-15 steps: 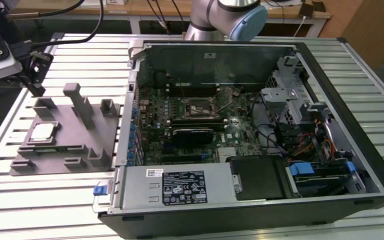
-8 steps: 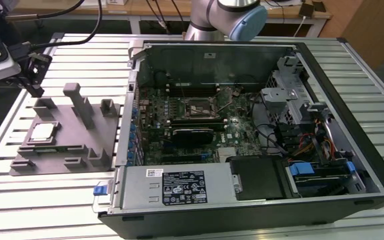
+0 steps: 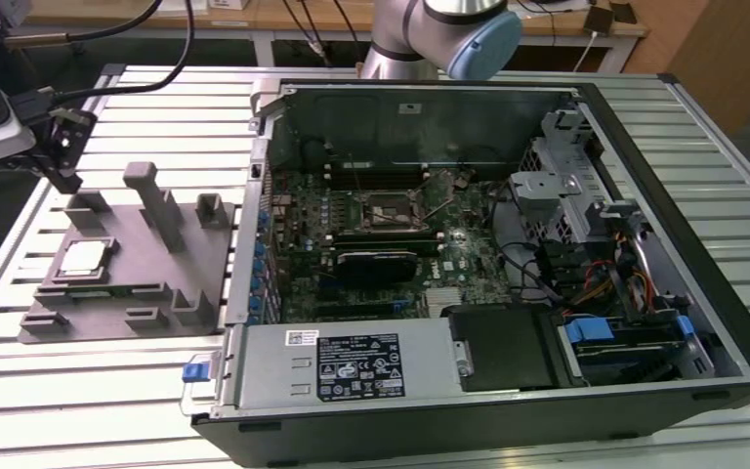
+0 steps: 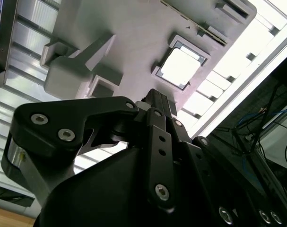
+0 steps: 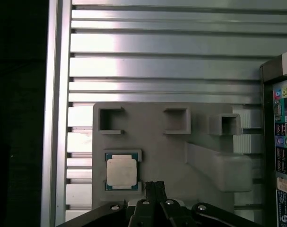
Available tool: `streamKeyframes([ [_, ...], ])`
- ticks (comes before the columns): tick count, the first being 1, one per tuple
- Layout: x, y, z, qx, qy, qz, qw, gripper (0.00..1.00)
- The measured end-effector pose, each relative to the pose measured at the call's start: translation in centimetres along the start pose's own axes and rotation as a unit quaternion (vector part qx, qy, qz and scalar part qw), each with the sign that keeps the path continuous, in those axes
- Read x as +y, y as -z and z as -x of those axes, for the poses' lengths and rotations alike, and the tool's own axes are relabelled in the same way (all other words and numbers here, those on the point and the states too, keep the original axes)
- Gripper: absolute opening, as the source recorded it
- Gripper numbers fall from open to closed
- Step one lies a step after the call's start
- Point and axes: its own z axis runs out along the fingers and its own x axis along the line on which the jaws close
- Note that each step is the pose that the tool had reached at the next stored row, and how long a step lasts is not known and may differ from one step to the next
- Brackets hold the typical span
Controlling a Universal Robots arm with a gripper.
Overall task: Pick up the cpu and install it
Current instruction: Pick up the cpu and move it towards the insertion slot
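In the exterior view, the cpu [image 3: 85, 256] is found seated flat in a pocket of the grey fixture [image 3: 141, 269] on the counter [image 3: 36, 391], at about 9 o'clock from the open computer case [image 3: 506, 430]; the hand [image 3: 62, 174] hangs toward 12 o'clock of it. In the second wrist view, the hand [image 4: 157, 97] is seen with fingers pressed together, nothing pinched and clear of the cpu [image 4: 179, 66]. In the first wrist view, the cpu [image 5: 121, 172] is shown boxed by the pocket walls, judged to be for a repeatable pick.
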Motion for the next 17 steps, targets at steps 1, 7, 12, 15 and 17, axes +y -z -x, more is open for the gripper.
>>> streamKeyframes([
  [1, 0.00, -0.03, -0.05, 0.0000, 0.000, 0.0000, 1.0000, 0.11],
  [7, -0.06, -0.25, -0.24, 0.0001, 0.000, 0.0000, 1.0000, 0.11],
  [12, -0.12, -0.56, -0.40, 0.0001, 0.000, 0.0000, 1.0000, 0.11],
  [15, -0.15, -0.78, -0.58, 0.0000, 0.000, 0.0000, 1.0000, 0.11],
  [17, -0.18, -0.91, -0.73, 0.0000, 0.000, 0.0000, 1.0000, 0.11],
])
